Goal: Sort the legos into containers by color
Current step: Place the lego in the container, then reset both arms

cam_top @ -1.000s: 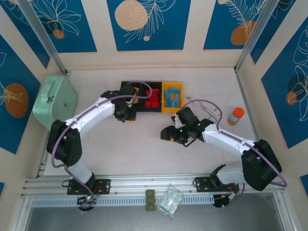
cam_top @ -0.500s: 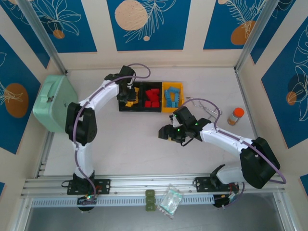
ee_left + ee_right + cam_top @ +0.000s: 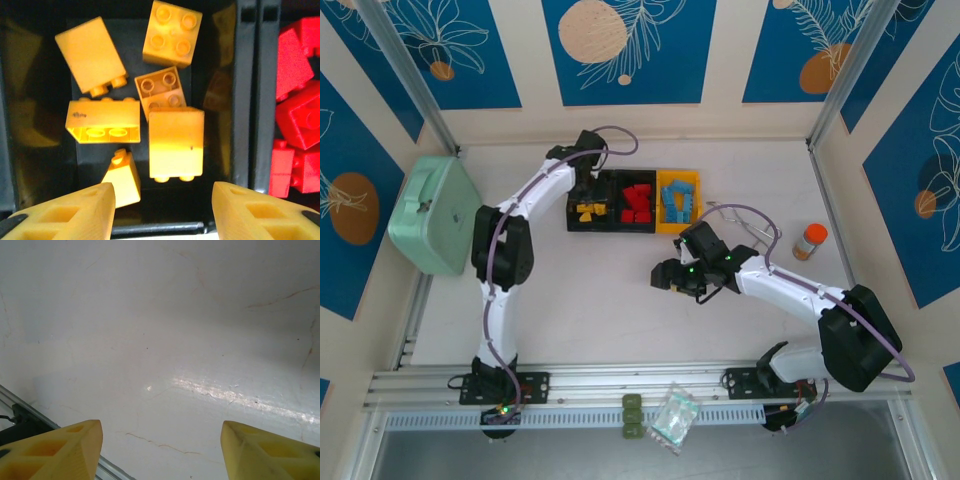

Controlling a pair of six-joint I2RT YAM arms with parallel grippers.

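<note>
Legos (image 3: 176,145) lie sorted in bins (image 3: 246,125): yellow left, red middle, blue right. Left hand (image 3: 162,200) spread, empty, over yellow; we move sideways, clear of walls. Right hand (image 3: 160,440) spread, empty, over bare surface (image 3: 150,340).

Legos (image 3: 638,203) lie in the joined containers (image 3: 610,228); bottle (image 3: 809,241), seemingly upright, well right.

Lit brightly and evenly from overhead, with only soft, short shadows cast under the arms (image 3: 790,290) on the pale table (image 3: 620,320). Streaked with glare across the table in the right wrist view. Washed warm, nearly overexposed, on the yellow bricks (image 3: 176,150), mirrored dimly in the glossy black bin (image 3: 245,100) walls. Blurred softly at the near fingertips (image 3: 75,210), probably from closeness.
</note>
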